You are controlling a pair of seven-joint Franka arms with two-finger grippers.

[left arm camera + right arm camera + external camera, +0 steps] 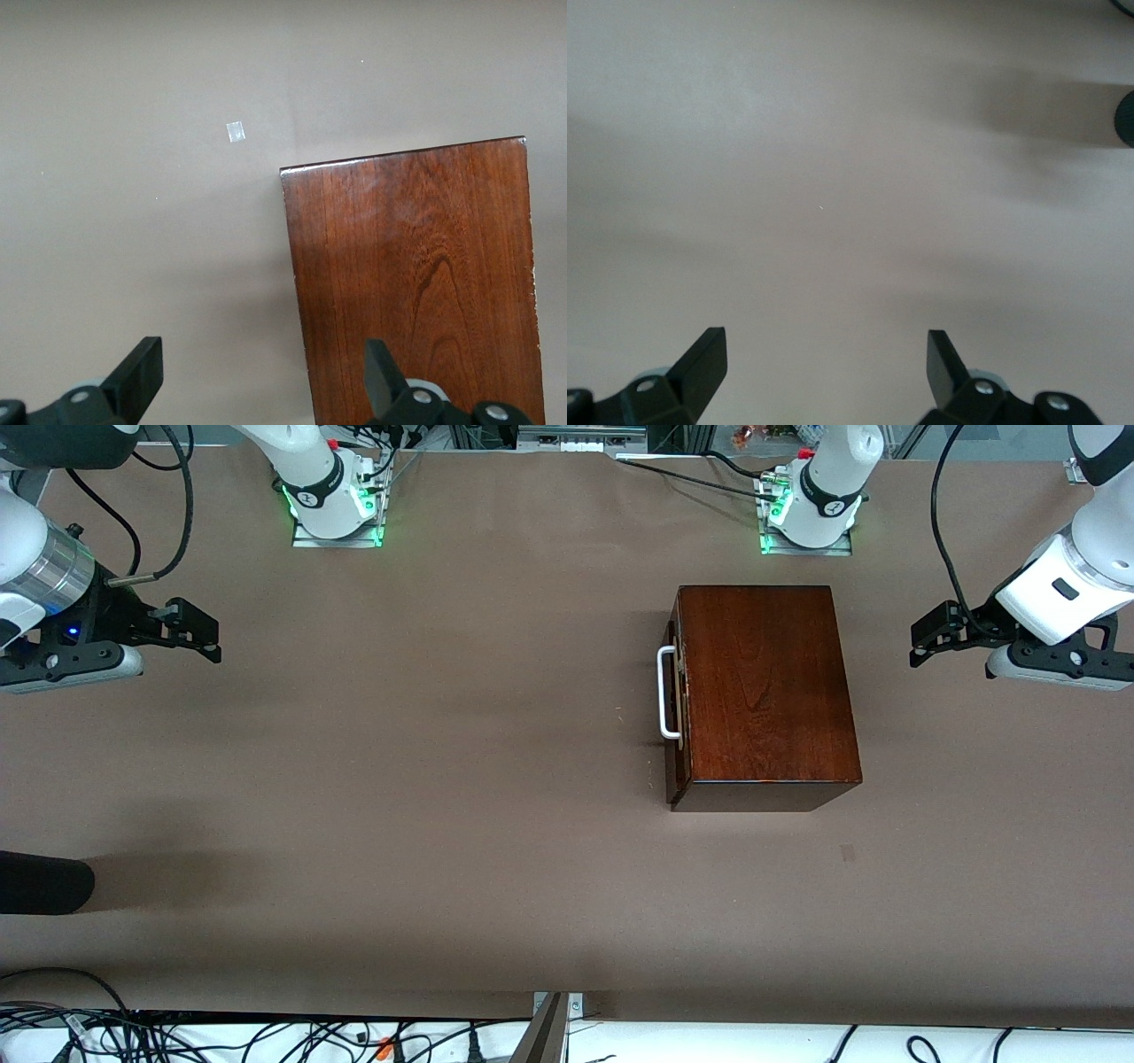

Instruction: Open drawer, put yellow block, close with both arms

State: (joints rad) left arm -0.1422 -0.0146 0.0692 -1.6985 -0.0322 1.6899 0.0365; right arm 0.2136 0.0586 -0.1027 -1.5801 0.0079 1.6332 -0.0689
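The dark reddish-brown wooden box (pixel 762 691) stands on the table toward the left arm's end. Its drawer (pixel 677 691) is shut, and the white bar handle (pixel 665 693) faces the right arm's end. My left gripper (pixel 921 642) hangs open and empty in the air just off the box's end away from the handle. The left wrist view shows the box top (pixel 416 266) under one finger of that gripper (pixel 261 354). My right gripper (pixel 213 639) hangs open and empty over bare table at the right arm's end, as the right wrist view (pixel 826 343) shows. The yellow block is out of view.
A black rounded object (pixel 44 884) juts in over the table edge at the right arm's end, nearer the front camera, and also shows in the right wrist view (pixel 1125 115). A small square patch (pixel 848 852) lies on the brown table cover (pixel 443 779) near the box. Cables run along the near edge.
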